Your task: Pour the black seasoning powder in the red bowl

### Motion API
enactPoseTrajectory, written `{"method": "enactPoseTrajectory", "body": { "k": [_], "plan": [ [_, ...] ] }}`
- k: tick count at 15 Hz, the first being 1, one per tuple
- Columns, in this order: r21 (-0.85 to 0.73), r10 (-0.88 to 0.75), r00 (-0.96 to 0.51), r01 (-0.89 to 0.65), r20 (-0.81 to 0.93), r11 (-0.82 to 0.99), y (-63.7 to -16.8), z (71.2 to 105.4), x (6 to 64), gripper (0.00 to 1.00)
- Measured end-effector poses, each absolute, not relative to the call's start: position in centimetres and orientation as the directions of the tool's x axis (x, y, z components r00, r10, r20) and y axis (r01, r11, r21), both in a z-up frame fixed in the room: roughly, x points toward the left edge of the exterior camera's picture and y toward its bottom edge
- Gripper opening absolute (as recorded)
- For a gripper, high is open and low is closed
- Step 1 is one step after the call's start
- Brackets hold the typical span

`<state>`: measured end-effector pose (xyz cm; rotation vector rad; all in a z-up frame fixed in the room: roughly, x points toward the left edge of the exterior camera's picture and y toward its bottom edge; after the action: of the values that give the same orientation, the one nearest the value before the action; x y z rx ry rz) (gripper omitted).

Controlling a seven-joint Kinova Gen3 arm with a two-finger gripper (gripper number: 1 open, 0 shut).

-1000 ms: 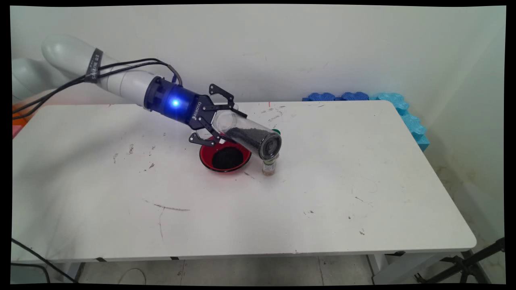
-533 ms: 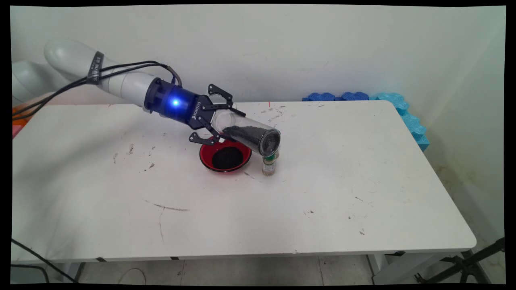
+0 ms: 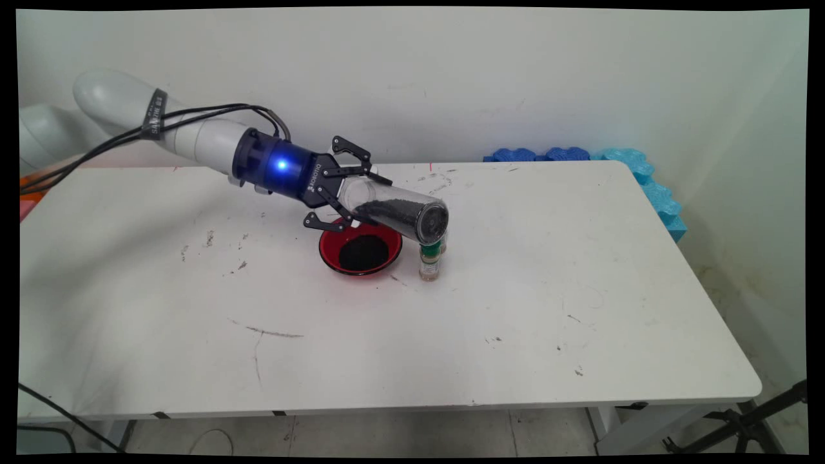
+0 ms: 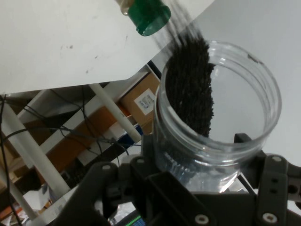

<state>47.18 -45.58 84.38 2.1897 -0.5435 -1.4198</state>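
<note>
The black two-finger gripper [image 3: 345, 193] is closed round the open mouth end of a clear plastic cylindrical jar [image 3: 399, 214], its fingers [image 4: 277, 176] pressed against the jar's wall on either side. The jar lies nearly on its side: its long axis runs from the gripper out to the right and slightly toward the near edge, dipping a little at the far end from the hand. Black granules [image 4: 190, 84] lie in a bank along the jar's lower wall.

Directly below the jar, just left of its outer end, a red shallow bowl [image 3: 360, 249] sits on the white table [image 3: 515, 322] with a dark heap of the same granules in it. Just right of the bowl stands a small glass bottle with a green cap [image 3: 430, 261] — its top is partly covered by the jar's end in the main view, so I cannot tell whether the two touch.

The jar's outer end is its closed base. Blue foam pieces [image 3: 580, 156] lie along the table's far right edge, well apart from the gripper.
</note>
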Motion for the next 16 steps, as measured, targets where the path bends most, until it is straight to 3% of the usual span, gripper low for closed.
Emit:
{"method": "enactPoseTrajectory", "body": {
  "k": [16],
  "plan": [
    [0.543, -0.506, 0.37, -0.004, -0.779, -0.84, -45.4, 82.8, 47.3, 0.0]
  ]
}}
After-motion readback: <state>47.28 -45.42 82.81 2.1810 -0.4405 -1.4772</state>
